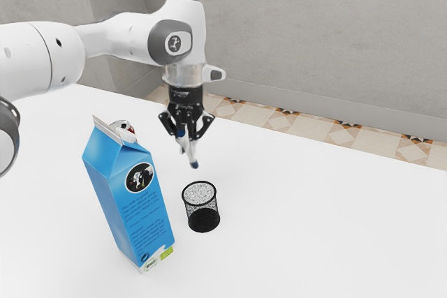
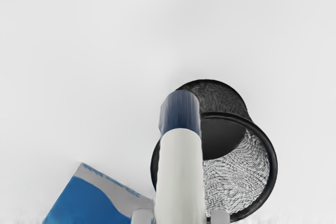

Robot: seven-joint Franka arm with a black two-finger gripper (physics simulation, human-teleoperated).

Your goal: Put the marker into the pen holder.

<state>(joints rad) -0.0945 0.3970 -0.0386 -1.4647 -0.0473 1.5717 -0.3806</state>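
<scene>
- The black two-finger tool (image 1: 186, 143) grasps a white marker with a blue end (image 2: 181, 177), clear of the white desk (image 1: 321, 235), blue end downward.
- The marker is outside and higher than the black mesh cylindrical pen holder (image 1: 200, 205), which stands upright.
- A tall blue carton with a white top (image 1: 129, 200) stands near the holder.
- A red-and-silver can (image 1: 124, 125) is partly hidden behind the carton.
</scene>
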